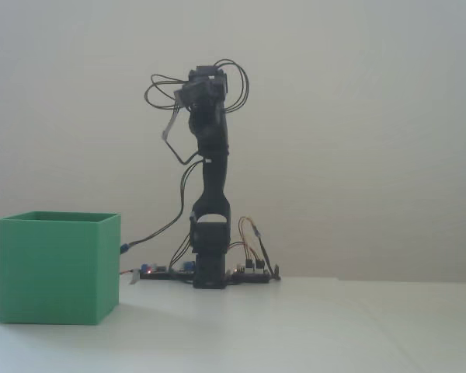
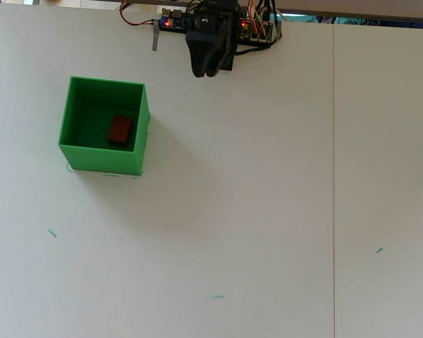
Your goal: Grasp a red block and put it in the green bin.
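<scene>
The red block (image 2: 120, 130) lies on the floor of the green bin (image 2: 102, 158), seen only in the overhead view. In the fixed view the bin (image 1: 58, 268) stands at the left on the white table and its walls hide the block. My gripper (image 2: 205, 72) is at the far edge of the table, up and to the right of the bin and well apart from it. Its jaws look closed together and hold nothing. In the fixed view the arm stands stretched upright over its base, with the gripper (image 1: 196, 97) high at the top.
Circuit boards and loose wires (image 2: 250, 28) lie by the arm's base (image 1: 210, 276) at the table's far edge. A seam (image 2: 333, 176) runs down the table on the right. Small green tape marks (image 2: 217, 296) dot the near surface.
</scene>
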You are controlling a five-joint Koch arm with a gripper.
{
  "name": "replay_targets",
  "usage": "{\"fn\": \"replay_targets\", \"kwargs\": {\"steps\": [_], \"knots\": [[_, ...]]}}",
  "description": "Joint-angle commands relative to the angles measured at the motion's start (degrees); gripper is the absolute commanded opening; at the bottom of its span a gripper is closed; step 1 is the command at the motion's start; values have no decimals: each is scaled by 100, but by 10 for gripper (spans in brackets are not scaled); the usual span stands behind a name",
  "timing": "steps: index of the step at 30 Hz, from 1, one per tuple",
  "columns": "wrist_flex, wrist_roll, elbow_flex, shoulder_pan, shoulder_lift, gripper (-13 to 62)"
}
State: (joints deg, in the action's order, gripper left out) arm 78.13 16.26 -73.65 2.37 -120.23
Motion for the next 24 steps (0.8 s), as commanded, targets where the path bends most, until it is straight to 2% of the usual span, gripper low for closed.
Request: {"fn": "replay_targets", "kwargs": {"steps": [1, 13, 20, 24], "knots": [[-817, 97, -264, 229, -229, 321], [-2417, 105, -4201, 993, -1020, 342], [-3384, 62, -6126, 642, -1283, 359], [-3507, -193, -6680, 149, -1301, 359]]}}
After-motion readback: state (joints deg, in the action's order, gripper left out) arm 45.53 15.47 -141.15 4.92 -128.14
